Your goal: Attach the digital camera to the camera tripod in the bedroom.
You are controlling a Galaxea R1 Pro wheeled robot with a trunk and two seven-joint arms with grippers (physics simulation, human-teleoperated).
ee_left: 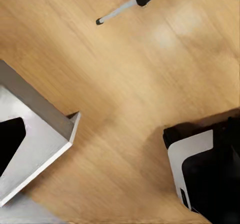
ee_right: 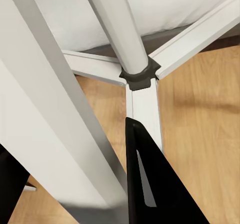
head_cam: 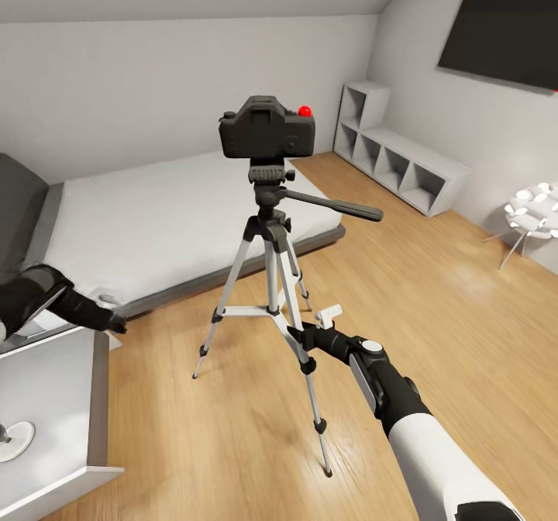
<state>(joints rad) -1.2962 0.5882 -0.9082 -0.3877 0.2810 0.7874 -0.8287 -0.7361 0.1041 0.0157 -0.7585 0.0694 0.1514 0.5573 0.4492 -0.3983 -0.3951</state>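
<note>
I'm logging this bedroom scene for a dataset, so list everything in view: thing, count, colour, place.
digital camera: one, black with a red dot, seated on top of the tripod head.
camera tripod: one, silver legs with black joints, standing on the wood floor before the bed.
bed: one, white mattress on a grey frame, behind the tripod.
cube shelves: one unit, white, along the right wall.
dark panel: one, black, on the right wall.
small chair: one, white, far right.
white cabinet: one, white-grey, lower left.
left gripper: one, black, near the cabinet corner; state unclear.
right gripper: one, black, at a tripod leg, fingers either side of it.
</note>
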